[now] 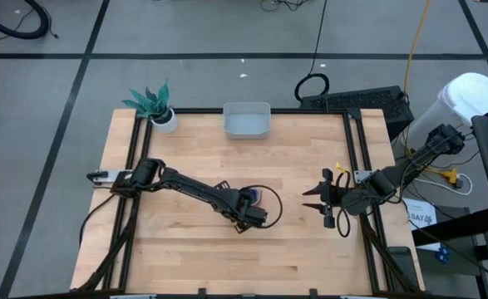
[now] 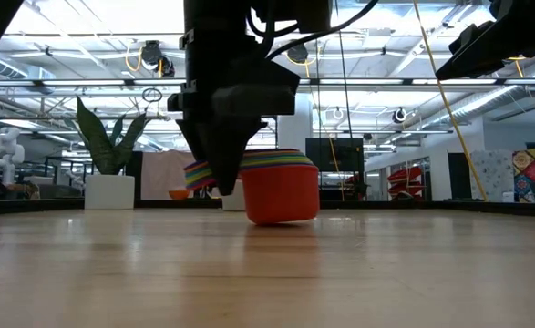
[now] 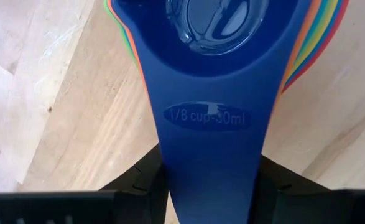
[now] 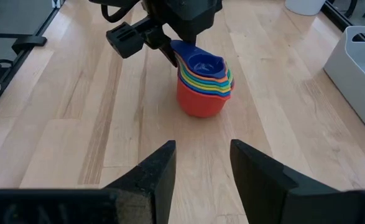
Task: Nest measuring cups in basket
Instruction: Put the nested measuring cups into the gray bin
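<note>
In the centre of the overhead frame, the left pincer [image 1: 252, 212] is gripping the stacked handles of the measuring cups [image 4: 204, 84], which are already nested into one rainbow stack with the red cup outermost and the dark blue cup on top. In the level frame the stack is sitting in the middle, its red base tilting slightly and seeming to be just off the wooden surface [image 1: 185, 266]. The basket [image 1: 246, 120] is sitting at the upper centre of the overhead frame, well apart from the stack, and looks empty. The right pincer [image 1: 320, 199] is hanging at centre right, its fingers parted and holding nothing, facing the stack. Judging from this, the stack has yet to be carried into the basket. The hold is on the thin handles only, so the heavier bowls may be sagging downward; a fast swing could shake the cups apart or let the handles slip out, and a low approach could knock the red base against the basket's rim.
</note>
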